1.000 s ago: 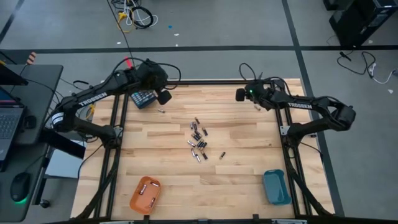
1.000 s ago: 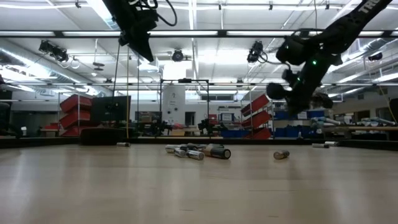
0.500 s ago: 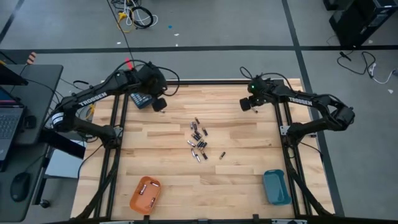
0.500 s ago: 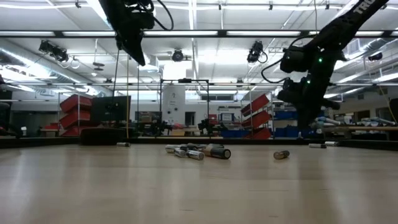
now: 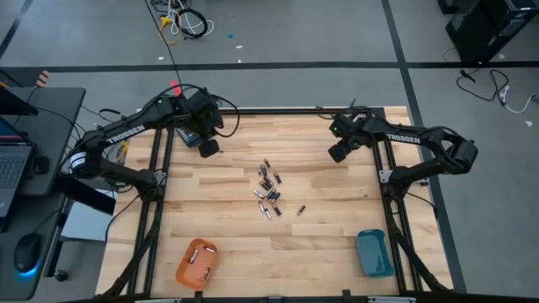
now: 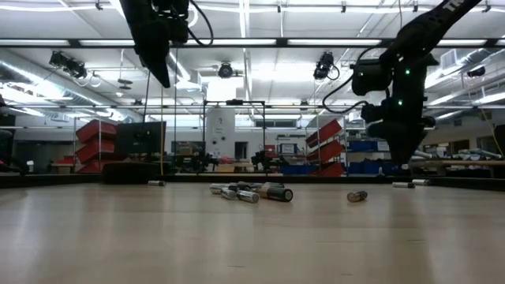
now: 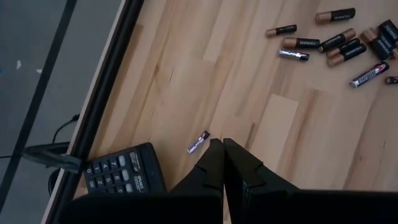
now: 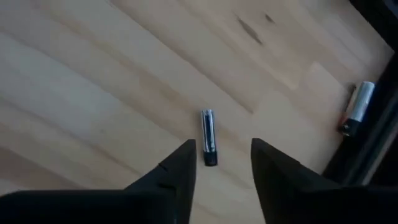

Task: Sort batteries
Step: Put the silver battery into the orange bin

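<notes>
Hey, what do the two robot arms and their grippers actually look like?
Both arms are dark, jointed, with white TROSSEN lettering and loose black cables. The left gripper and right gripper each have two dark, tapered fingers. A green light glows on the right arm's wrist.

Dark arms, white TROSSEN lettering

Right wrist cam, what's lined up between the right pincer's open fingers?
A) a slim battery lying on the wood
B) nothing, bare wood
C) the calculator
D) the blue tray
A: in the right wrist view a slim battery lies on the table in the gap of the open right pincer.
</notes>
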Controlling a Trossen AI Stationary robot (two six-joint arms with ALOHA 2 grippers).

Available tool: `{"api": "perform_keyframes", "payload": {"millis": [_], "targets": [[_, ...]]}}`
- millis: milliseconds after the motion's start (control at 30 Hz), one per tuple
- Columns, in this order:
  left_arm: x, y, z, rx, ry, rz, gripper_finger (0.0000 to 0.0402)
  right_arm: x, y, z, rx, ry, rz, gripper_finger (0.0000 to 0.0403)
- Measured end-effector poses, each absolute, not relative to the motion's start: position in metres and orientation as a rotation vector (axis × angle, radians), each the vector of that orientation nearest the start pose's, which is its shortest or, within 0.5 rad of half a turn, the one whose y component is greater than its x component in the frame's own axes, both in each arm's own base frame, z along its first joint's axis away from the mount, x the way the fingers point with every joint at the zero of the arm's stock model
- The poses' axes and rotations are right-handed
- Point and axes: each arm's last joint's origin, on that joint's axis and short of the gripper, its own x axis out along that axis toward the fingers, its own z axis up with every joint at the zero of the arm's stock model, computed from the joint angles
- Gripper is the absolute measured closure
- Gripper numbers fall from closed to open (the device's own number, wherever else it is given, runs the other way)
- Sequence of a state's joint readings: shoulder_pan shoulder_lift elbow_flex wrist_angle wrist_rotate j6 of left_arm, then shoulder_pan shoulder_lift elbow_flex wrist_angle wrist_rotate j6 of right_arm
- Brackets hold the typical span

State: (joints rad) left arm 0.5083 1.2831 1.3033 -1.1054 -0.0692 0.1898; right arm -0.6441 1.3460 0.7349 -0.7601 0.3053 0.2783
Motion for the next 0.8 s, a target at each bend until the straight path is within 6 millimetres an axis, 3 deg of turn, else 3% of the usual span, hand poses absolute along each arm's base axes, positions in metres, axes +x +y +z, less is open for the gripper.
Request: {"api": "perform_keyframes", "payload": {"millis": [133, 400, 633, 800], "targets": [[0.204, 0.116, 0.336, -0.072, 1.112, 0.414, 0.0401, 0.171, -0.139, 0.165, 0.443, 1.306, -0.988, 0.0239], [0.203, 0.116, 0.336, -0.072, 1.113, 0.414, 0.0401, 0.173, -0.153, 0.136, 0.445, 1.416, -0.982, 0.0238], [0.204, 0.116, 0.336, -0.071, 1.111, 0.415, 0.0401, 0.171, -0.160, 0.127, 0.475, 1.453, -0.956, 0.0243], [0.205, 0.116, 0.337, -0.068, 1.099, 0.418, 0.0401, 0.170, -0.162, 0.127, 0.520, 1.435, -0.921, 0.0274]]}}
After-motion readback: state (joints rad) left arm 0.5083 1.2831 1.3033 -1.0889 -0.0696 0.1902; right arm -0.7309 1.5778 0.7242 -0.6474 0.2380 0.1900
